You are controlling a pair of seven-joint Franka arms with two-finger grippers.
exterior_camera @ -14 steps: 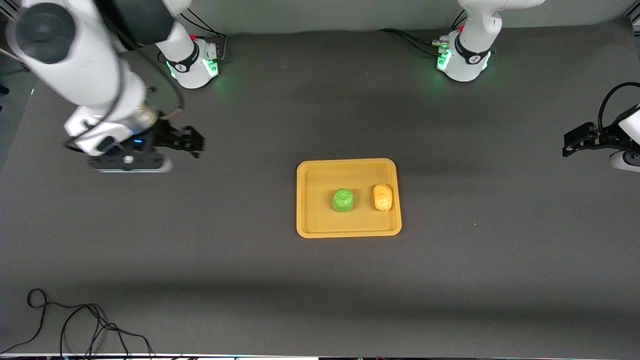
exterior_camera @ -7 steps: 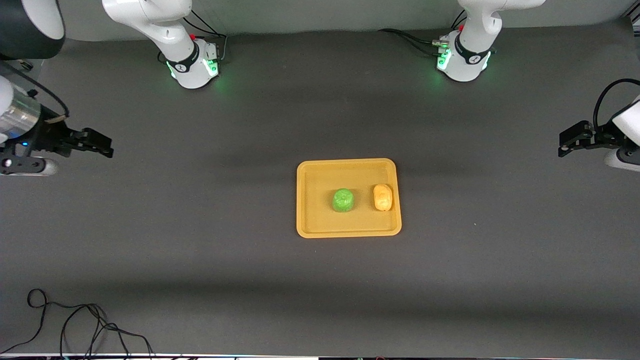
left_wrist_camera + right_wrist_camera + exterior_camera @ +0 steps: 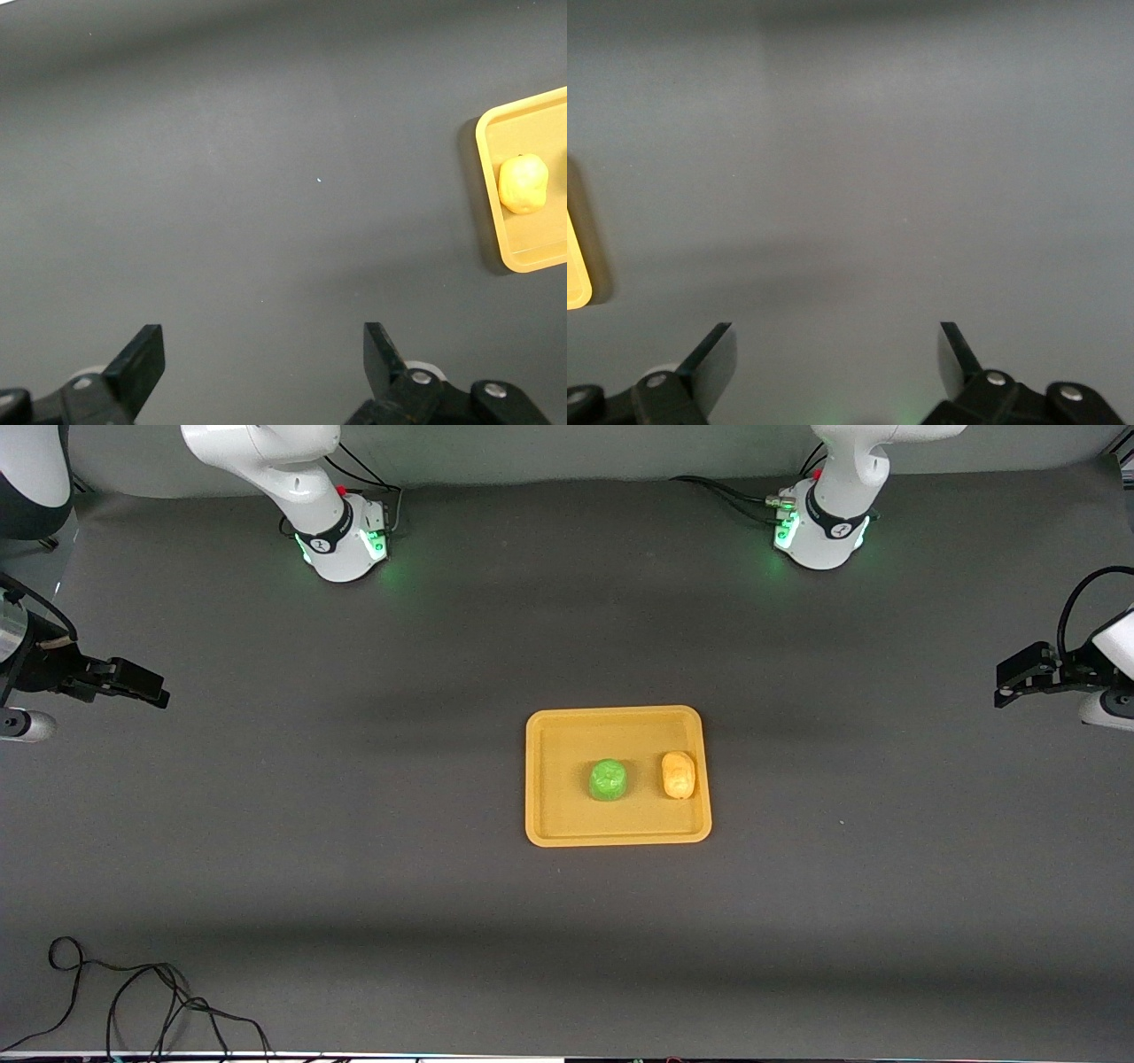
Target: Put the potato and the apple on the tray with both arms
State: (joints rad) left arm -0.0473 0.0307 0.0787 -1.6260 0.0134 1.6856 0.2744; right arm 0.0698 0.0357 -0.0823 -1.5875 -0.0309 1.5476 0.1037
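The orange-yellow tray [image 3: 549, 735] lies mid-table. The green apple [image 3: 608, 779] sits on it near its middle. The yellow-tan potato [image 3: 679, 774] lies on it beside the apple, toward the left arm's end. My left gripper [image 3: 1005, 684] is open and empty, up over bare mat at the left arm's end of the table. Its wrist view shows its open gripper [image 3: 264, 347], the potato [image 3: 523, 183] and a tray corner [image 3: 493, 221]. My right gripper [image 3: 152, 690] is open and empty over the mat at the right arm's end. Its wrist view shows the open gripper [image 3: 837, 343] and a sliver of tray [image 3: 576, 274].
Dark grey mat covers the table. The two arm bases [image 3: 341, 536] [image 3: 819, 527] stand along the edge farthest from the front camera. A loose black cable [image 3: 133, 1001] lies at the nearest corner, toward the right arm's end.
My right arm has swung away from the tray out to the right arm's end of the table. My left gripper has barely shifted. The apple and potato have not moved.
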